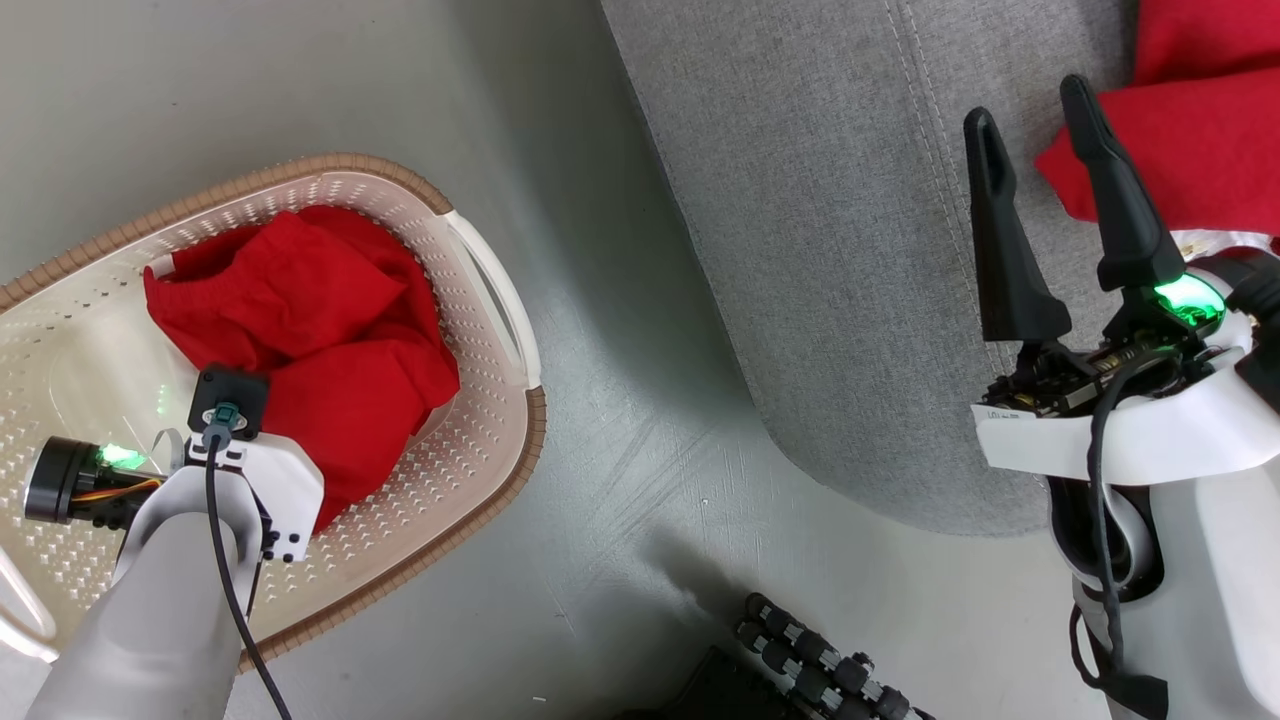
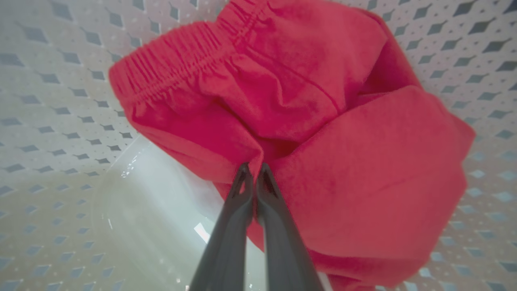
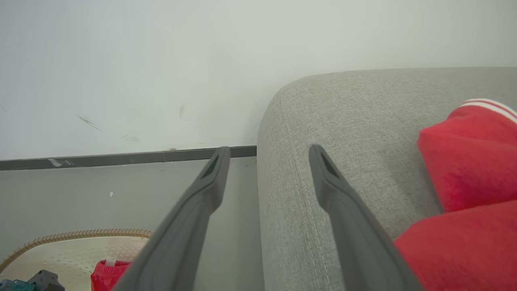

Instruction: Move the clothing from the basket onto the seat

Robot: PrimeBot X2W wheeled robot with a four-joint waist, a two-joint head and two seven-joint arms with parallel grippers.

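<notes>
A red garment of the clothing [image 1: 310, 330] lies bunched in the cream basket [image 1: 480, 440] on the floor at the left. My left gripper [image 2: 253, 166] reaches down into the basket [image 2: 48, 101], its fingers shut together on a fold at the edge of that garment [image 2: 307, 121]; in the head view its wrist covers the fingers. A second red garment [image 1: 1190, 130] with white trim rests on the grey seat [image 1: 820, 250] at the upper right. My right gripper [image 1: 1030, 105] stands open over the seat [image 3: 363, 141], just left of that garment [image 3: 472, 161], holding nothing.
Grey floor [image 1: 620, 450] separates the basket from the seat's rounded corner. A dark ribbed part [image 1: 820, 660] sticks up at the bottom edge. A pale wall with a dark baseboard [image 3: 121, 158] runs behind the seat, and the basket's rim [image 3: 80, 234] shows low left.
</notes>
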